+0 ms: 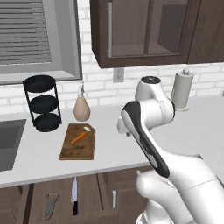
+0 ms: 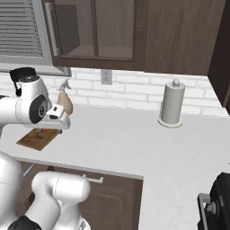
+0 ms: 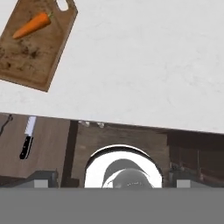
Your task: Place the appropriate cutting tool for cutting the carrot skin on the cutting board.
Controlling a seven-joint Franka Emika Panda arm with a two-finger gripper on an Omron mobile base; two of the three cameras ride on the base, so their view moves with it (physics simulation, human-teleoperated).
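Note:
The dark-brown cutting board [image 1: 78, 144] lies on the counter with the small orange carrot [image 1: 78, 138] on it. The hand view shows the cutting board [image 3: 30, 52] and carrot [image 3: 31, 25] at its upper left. The grey peeler [image 1: 51, 205] and the black-handled knife [image 1: 75, 197] rest on a brown wood surface below the counter's front edge. The knife [image 3: 27, 140] is at the hand view's left. My gripper [image 3: 112, 179] hangs over the counter's front edge, right of the board. Its fingertips [image 3: 41, 178] stand wide apart with nothing between them.
A tan spray bottle [image 1: 81, 107] and a black three-tier rack [image 1: 42, 103] stand behind the board. A sink [image 1: 8, 142] lies at the left. A paper towel roll [image 2: 172, 104] stands at the back right, a black appliance [image 2: 218, 202] at the near right.

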